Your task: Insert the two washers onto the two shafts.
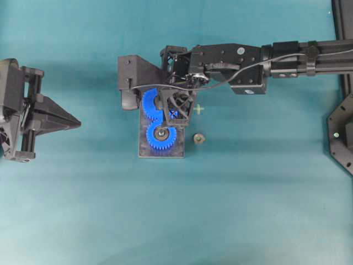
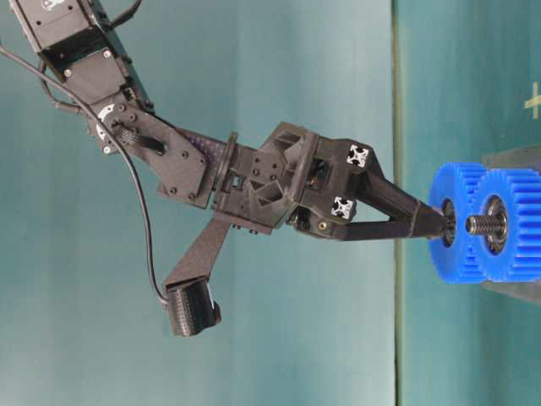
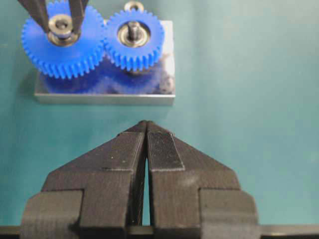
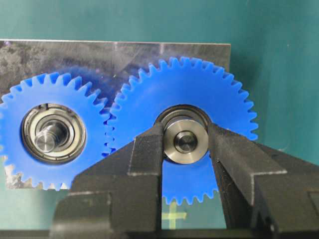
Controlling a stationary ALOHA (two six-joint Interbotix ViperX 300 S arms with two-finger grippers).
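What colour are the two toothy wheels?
The gears are bright blue with silvery metal middles, clearest in the right wrist view.

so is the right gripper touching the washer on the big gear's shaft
Touching. The right wrist view shows the right gripper with both fingers pressed against the sides of the washer, no gap on either side, at the larger blue gear's centre.

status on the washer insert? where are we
Done: both blue gears sit meshed on the metal base plate.

In hand: the right end effector grips a washer at one gear's hub; whether it is fully seated, I can't tell.

Left: release and retract. The other shaft is bare. The left end effector is shut, idle.
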